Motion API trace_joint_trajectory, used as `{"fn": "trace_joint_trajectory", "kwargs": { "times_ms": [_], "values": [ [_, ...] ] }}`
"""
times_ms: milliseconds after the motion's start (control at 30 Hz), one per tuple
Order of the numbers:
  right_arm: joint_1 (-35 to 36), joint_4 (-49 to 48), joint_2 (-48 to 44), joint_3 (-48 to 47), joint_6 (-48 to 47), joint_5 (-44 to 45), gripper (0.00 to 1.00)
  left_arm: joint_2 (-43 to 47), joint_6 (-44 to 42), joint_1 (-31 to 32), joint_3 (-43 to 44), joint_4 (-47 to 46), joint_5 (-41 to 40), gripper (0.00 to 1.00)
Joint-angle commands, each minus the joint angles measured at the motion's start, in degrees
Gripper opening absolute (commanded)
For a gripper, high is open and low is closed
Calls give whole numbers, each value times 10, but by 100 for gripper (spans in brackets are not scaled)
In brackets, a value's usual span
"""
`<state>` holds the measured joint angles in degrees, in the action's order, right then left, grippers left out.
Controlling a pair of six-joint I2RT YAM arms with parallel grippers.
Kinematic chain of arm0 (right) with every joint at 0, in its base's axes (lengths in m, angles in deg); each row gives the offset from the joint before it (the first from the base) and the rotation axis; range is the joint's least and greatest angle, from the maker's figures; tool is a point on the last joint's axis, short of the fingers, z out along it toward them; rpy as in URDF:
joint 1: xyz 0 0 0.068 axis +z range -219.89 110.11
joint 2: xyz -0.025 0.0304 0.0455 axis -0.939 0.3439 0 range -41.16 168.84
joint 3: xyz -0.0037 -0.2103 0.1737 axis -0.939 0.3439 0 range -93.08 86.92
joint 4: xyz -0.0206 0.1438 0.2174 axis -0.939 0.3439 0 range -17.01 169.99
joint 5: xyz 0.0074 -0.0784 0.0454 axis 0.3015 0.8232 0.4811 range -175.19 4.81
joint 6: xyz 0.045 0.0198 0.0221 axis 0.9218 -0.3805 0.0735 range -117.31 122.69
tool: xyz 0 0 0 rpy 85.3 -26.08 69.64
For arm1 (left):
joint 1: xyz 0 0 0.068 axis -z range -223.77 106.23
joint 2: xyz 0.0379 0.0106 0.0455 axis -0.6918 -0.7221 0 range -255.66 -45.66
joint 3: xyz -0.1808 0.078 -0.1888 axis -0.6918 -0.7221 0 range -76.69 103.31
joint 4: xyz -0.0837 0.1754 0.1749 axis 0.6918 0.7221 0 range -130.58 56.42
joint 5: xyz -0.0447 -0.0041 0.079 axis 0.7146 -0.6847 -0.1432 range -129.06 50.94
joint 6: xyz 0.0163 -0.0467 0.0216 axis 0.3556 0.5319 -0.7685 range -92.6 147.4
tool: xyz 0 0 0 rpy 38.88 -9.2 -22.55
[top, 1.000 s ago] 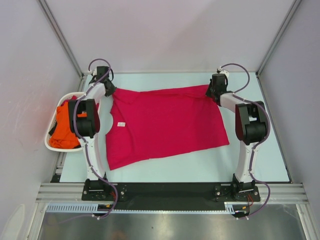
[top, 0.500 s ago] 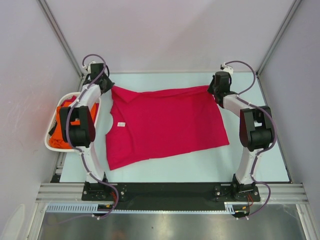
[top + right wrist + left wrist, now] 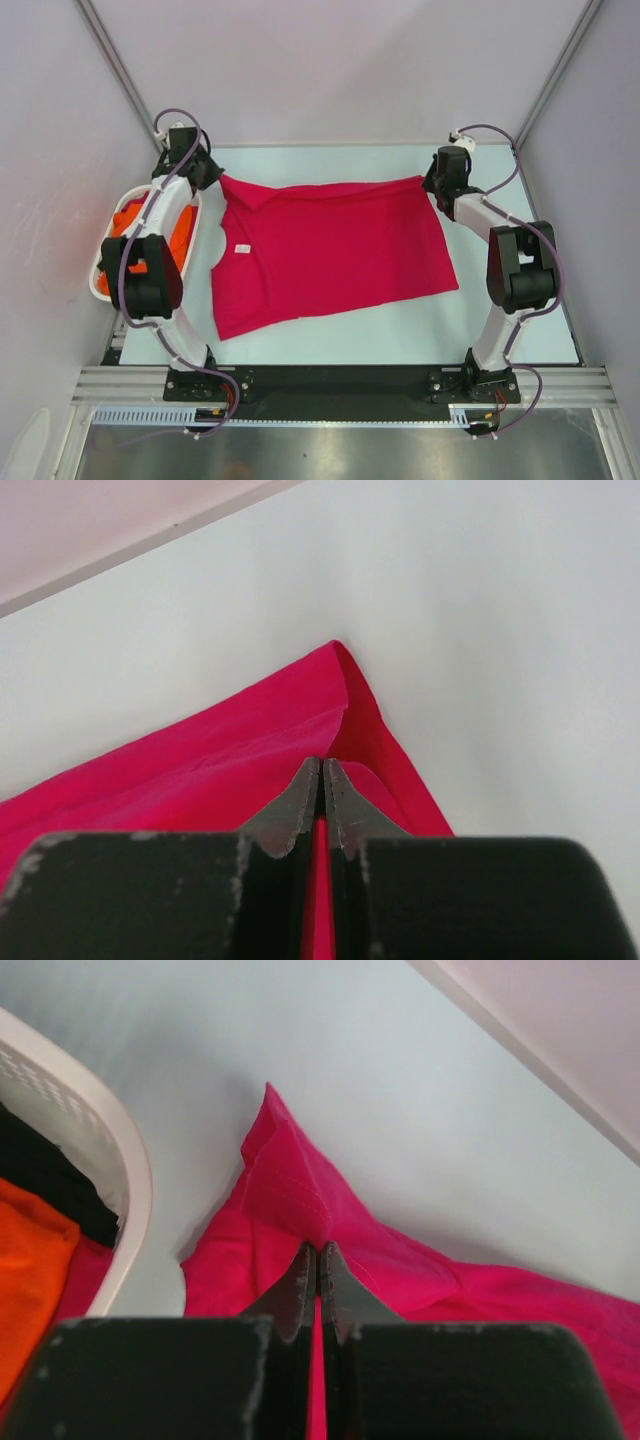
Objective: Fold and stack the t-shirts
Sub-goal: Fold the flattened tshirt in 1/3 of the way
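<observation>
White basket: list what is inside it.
An orange t-shirt lies in the white basket, with something black beside it. The left arm crosses above the basket, so its middle, and anything under the orange cloth, is hidden.

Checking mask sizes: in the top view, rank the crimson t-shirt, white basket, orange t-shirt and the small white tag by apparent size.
1. crimson t-shirt
2. white basket, partly behind the left arm
3. orange t-shirt, only patches showing
4. white tag
</observation>
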<state>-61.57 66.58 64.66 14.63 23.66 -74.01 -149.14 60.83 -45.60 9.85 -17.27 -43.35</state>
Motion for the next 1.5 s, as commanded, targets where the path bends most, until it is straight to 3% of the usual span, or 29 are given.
{"fn": "trace_joint_trajectory", "kwargs": {
  "times_ms": [0, 400, 1033, 1400, 1433, 1467],
  "values": [
    [-8, 11, -41, 4, 2, 17, 6, 76, 4, -9, -24, 11, -2, 0],
    [-20, 90, 13, -17, 10, 9, 6, 138, 16, -11, -123, 54, 17, 0],
    [-29, 200, 107, -94, 17, 9, 8, 161, 21, -9, -258, 79, 35, 0],
    [-23, 266, 157, -165, 21, 34, 13, 154, 17, -7, -288, 80, 48, 1],
    [-22, 273, 159, -167, 25, 38, 18, 152, 17, -7, -290, 81, 52, 10],
    [-22, 281, 158, -167, 28, 39, 27, 155, 16, -6, -291, 82, 50, 40]
  ]
}}
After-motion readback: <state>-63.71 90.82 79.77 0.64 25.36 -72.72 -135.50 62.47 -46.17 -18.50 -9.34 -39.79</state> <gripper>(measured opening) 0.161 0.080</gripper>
